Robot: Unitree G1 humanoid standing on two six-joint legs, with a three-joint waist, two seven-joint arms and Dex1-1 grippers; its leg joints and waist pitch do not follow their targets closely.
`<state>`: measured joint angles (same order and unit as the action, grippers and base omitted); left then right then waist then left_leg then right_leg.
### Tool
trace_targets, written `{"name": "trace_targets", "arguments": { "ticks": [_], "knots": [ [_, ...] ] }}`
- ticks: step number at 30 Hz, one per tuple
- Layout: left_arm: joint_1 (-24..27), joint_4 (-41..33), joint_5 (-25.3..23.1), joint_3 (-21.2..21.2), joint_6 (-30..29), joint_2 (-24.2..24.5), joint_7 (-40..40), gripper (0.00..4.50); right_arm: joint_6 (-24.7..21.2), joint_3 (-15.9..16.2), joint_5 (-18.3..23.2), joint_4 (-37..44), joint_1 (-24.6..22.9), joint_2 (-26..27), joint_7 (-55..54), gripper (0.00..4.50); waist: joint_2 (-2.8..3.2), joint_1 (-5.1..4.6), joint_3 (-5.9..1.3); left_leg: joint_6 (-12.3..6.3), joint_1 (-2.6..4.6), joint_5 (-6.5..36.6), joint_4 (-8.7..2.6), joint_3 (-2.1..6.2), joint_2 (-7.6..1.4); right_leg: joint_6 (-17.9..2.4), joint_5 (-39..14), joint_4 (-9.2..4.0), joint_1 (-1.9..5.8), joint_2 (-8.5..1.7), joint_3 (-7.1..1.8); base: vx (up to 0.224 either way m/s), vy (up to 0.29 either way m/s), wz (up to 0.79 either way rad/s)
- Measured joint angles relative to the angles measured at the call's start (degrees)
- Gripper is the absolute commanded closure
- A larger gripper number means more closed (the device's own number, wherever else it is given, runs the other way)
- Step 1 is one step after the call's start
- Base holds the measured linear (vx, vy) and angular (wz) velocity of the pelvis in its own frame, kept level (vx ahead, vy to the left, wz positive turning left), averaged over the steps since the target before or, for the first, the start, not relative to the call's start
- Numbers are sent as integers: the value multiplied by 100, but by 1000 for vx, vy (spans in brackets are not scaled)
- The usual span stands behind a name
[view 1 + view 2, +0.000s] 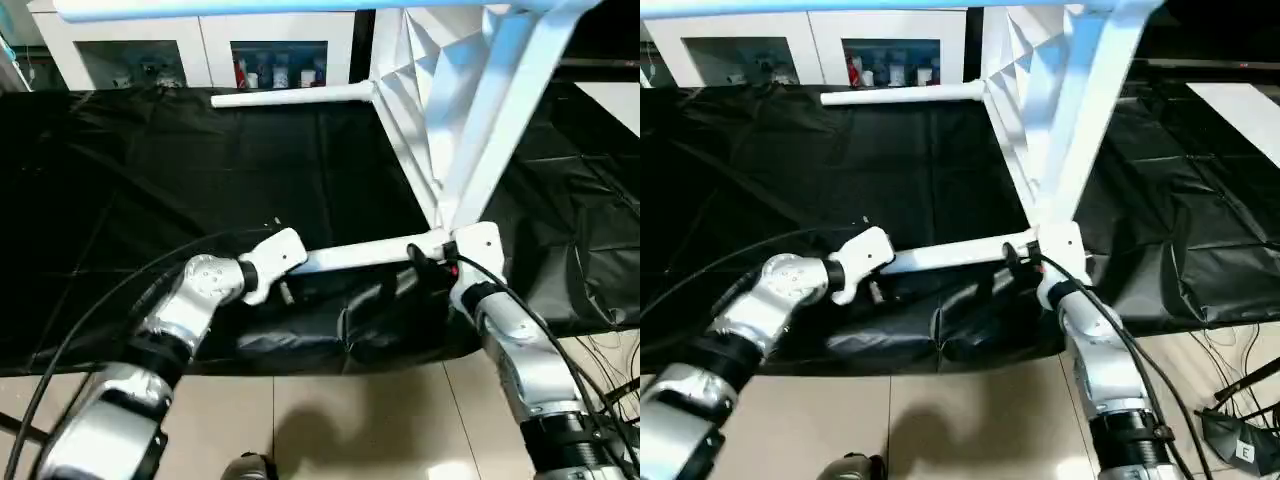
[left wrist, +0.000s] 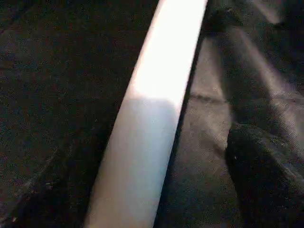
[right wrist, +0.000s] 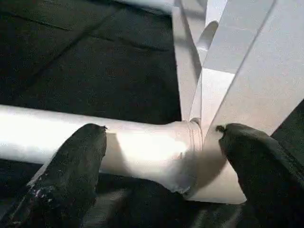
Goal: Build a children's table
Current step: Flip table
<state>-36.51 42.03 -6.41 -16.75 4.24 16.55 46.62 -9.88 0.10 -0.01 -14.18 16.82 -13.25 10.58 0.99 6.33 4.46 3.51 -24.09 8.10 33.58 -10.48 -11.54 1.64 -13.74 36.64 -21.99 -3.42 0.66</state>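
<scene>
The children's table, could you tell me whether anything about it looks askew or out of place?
Yes. The table top stands on edge on the black cloth rather than flat, so its legs stick out sideways. The near leg, which both claws flank, has its threaded end at the corner socket, apparently not fully seated. A far leg also juts sideways.

White children's table (image 1: pixel 430 100) on edge, legs (image 1: pixel 365 252) socketed (horizontal)

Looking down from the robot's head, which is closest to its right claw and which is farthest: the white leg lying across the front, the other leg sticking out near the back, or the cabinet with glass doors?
From the right gripper:
1. Front leg, right at the gripper, running to the left gripper.
2. Back leg, sticking out sideways over the black cloth.
3. Cabinet, behind the cloth, farthest.
</scene>
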Motion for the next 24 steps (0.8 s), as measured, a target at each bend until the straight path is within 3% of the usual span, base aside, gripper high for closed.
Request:
{"name": "trace_targets", "arguments": {
  "ticks": [15,24],
  "knots": [
    [237,-520,17,-14,-274,-175,89,0,-13,-79,8,-157,101,-125,81,28,11,-53,-4,0,-1,0,-16,-6,0,0,0,-24,2,2,0,0,0,0],
    [359,-790,47,40,-234,-338,-271,0,-779,218,22,724,-121,527,-215,28,13,-52,-2,0,-3,0,-38,-6,0,0,0,-41,1,2,4,0,0,0]
  ]
}}
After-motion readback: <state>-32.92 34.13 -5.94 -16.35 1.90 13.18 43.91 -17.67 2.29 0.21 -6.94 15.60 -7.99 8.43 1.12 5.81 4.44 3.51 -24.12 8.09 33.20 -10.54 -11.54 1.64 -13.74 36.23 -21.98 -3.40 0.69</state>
